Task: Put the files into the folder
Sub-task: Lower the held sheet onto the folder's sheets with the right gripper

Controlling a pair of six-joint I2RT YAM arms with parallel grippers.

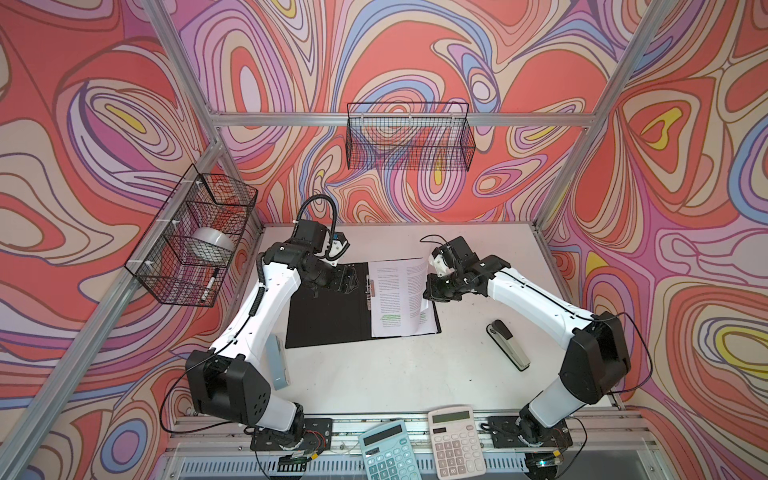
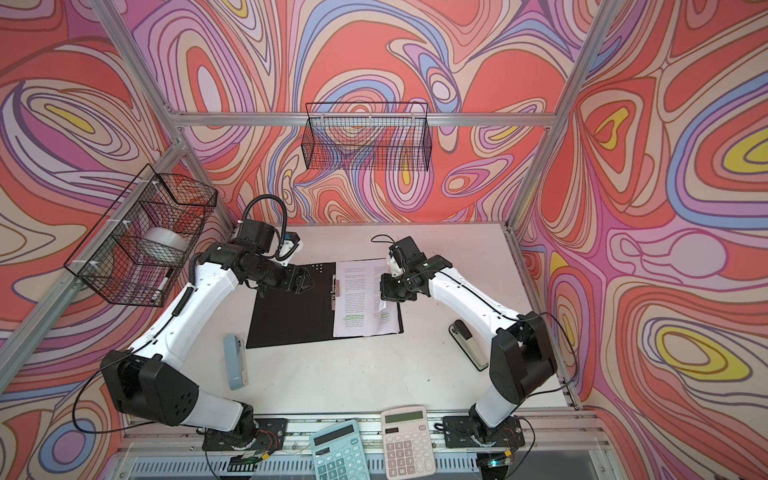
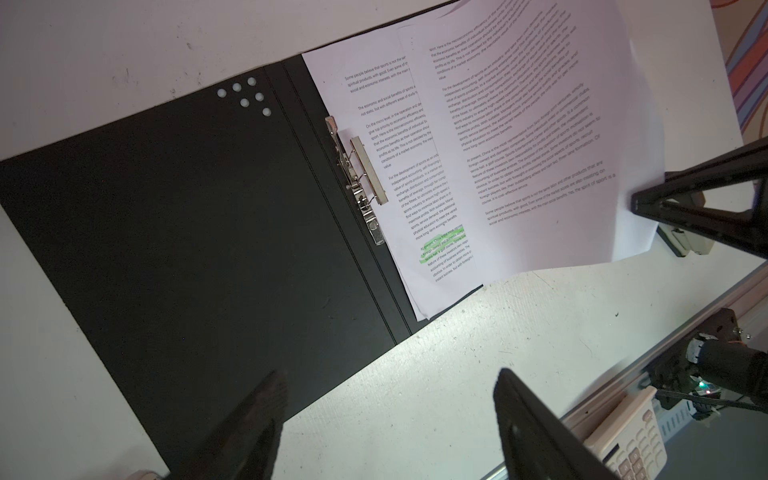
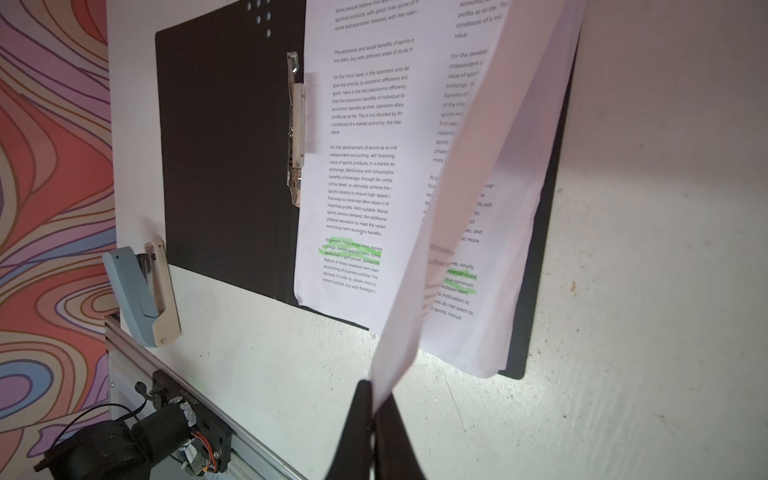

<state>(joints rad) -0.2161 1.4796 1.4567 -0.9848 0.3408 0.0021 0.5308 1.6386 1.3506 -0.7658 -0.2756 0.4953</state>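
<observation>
The folder [image 1: 324, 316] [image 2: 286, 316] lies open on the table, black inside up, with its metal clip [image 3: 361, 178] [image 4: 296, 133] at the spine. The files [image 1: 390, 299] [image 2: 353, 295] rest on its right half; one sheet shows green highlighted lines [image 4: 353, 249]. My right gripper [image 1: 428, 286] [image 2: 384, 291] [image 4: 376, 392] is shut on the edge of the top sheet [image 3: 540, 145] [image 4: 478, 187], which curls up off the stack. My left gripper [image 1: 351, 282] [image 2: 307, 284] [image 3: 390, 374] hangs open and empty over the far part of the left cover [image 3: 187, 232].
A black stapler [image 1: 509, 345] lies right of the folder and a blue-grey stapler [image 1: 277, 361] at its near left. Two calculators [image 1: 388, 451] [image 1: 455, 442] sit on the front rail. Wire baskets [image 1: 409, 137] [image 1: 195, 232] hang on the back and left walls.
</observation>
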